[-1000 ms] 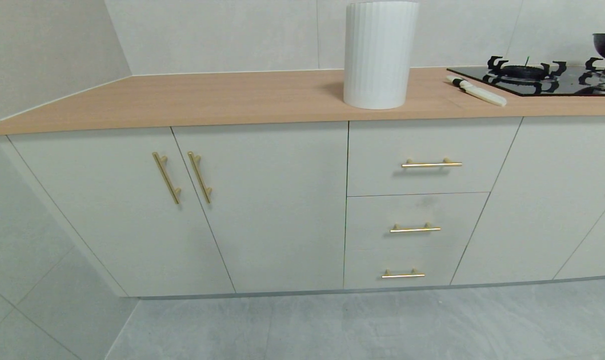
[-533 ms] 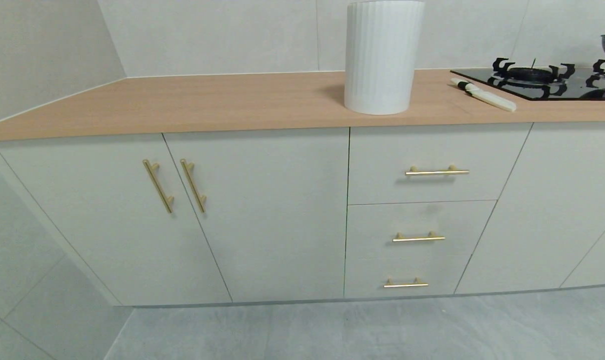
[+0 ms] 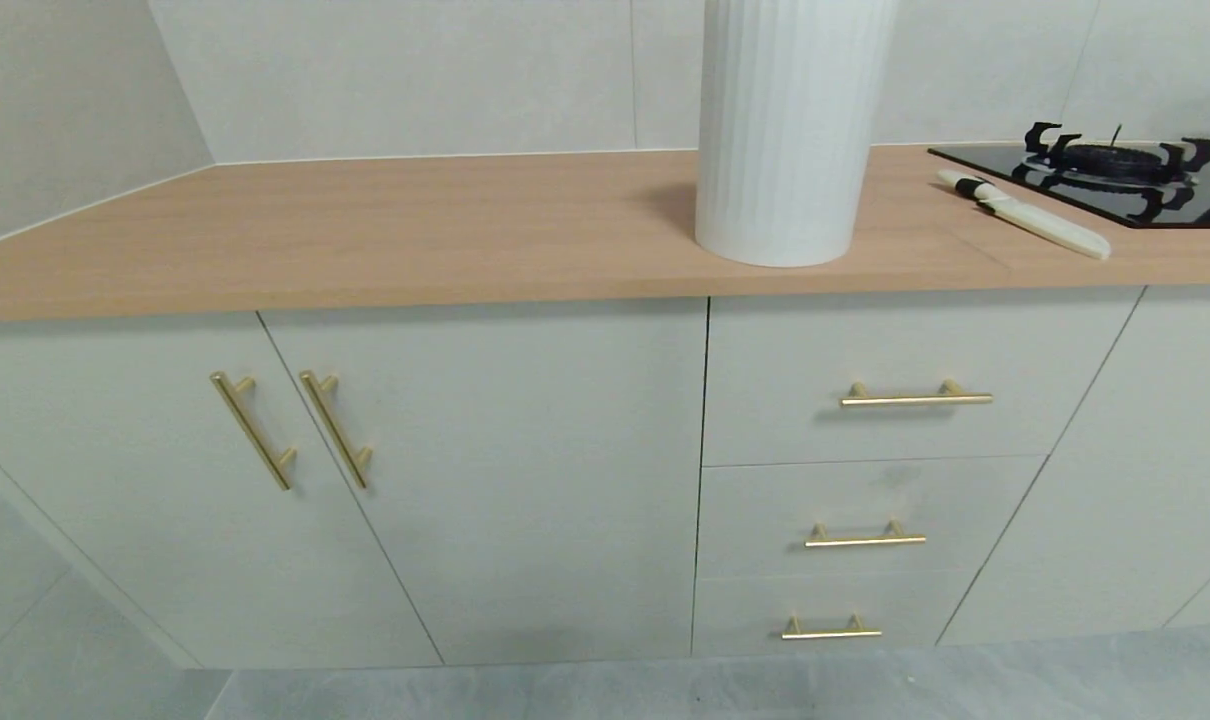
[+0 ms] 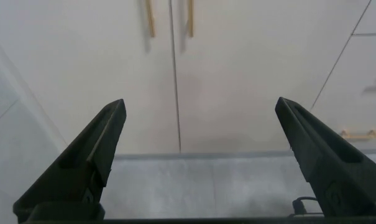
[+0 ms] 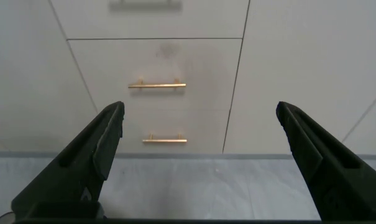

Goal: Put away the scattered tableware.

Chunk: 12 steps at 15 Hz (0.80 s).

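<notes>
A: Tableware?
B: Cream-handled pale knife (image 3: 1025, 213) flat on light wooden countertop (image 3: 415, 230), between tall white ribbed jar (image 3: 790, 130) and black glass hob (image 3: 1115, 180).
A: Grippers?
B: Left gripper (image 4: 199, 106), right gripper (image 5: 200, 107): jaws spread wide, empty, low before grey cabinet fronts (image 3: 525, 450); likely readied for reaching.

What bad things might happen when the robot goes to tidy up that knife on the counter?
The knife lies near the countertop front edge, so a clumsy nudge might push it off. The tall white container stands close beside it, and a reaching arm might bump it over. The left tool and right tool hang open low before the cabinet, and might catch a gold handle when raised.
</notes>
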Tool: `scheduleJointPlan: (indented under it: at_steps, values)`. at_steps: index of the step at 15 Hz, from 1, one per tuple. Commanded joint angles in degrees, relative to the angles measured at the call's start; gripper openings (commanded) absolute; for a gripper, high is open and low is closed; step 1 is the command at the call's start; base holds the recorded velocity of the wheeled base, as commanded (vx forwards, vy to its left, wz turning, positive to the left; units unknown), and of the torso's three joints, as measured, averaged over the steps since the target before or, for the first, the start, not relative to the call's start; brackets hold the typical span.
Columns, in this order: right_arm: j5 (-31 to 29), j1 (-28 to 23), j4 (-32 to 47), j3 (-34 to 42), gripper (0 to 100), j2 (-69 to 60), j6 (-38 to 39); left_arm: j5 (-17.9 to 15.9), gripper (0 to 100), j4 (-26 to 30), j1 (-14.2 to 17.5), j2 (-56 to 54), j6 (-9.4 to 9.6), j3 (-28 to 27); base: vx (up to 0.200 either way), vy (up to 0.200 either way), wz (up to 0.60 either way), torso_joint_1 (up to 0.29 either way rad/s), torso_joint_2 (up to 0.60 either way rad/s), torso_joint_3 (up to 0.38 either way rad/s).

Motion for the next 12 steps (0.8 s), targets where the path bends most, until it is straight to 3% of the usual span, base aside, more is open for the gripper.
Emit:
scheduleJointPlan:
  at_steps: [1, 8, 12]
  values:
    - [0.01, -0.03, -0.01, 0.01, 100, 0.16, -0.04, 0.02, 100, -0.01, 0.00, 0.00, -0.01, 0.02, 0.200, 0.000, 0.00, 0.002, 0.00, 0.002]
    - [0.01, -0.03, -0.01, 0.01, 100, 0.16, -0.04, 0.02, 100, -0.01, 0.00, 0.00, 0.07, 0.02, 0.200, 0.000, 0.00, 0.002, 0.00, 0.004]
    - [0.01, 0.06, -0.01, 0.01, 100, 0.16, -0.04, 0.02, 100, -0.01, 0.00, 0.00, 0.07, 0.02, 0.000, 0.000, 0.00, 0.000, 0.00, 0.000]
